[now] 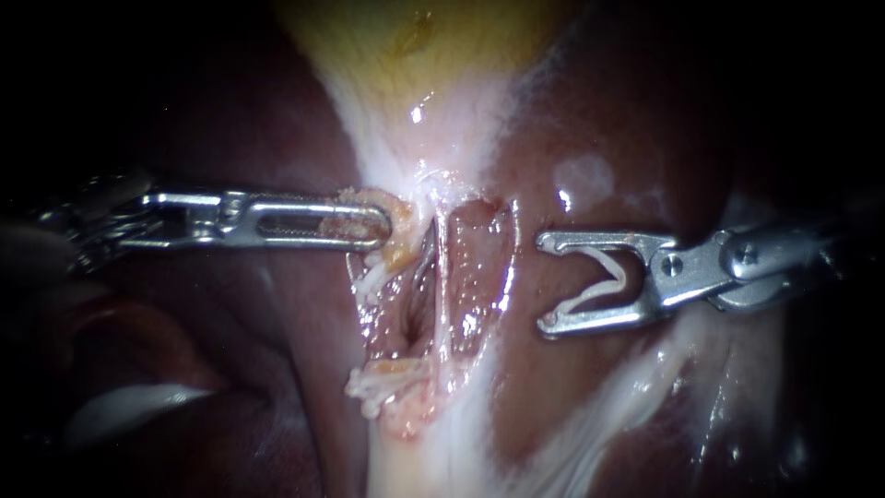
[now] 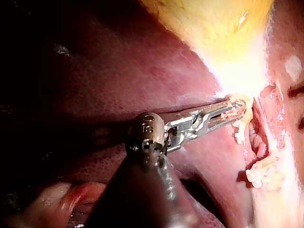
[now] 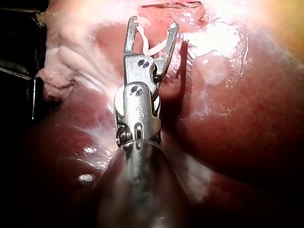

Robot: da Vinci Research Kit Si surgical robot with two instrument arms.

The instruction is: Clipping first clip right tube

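place: surgical bench, likely | evidence: bare liver (image 1: 636, 120), gallbladder (image 1: 369, 37), dark surround

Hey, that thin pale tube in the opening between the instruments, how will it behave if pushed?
The tube probably flexes easily, being thin and spanning the opening unsupported. Likely slippery: wet glints show beside it. Possibly fragile, given frayed shreds nearby.

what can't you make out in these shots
Endoscope view: left instrument shaft lost in the dark edge.
Left wrist view: tissue it holds, partly washed out by glare.
Right wrist view: what lies ahead of the right instrument and clip, cut off by the edge.
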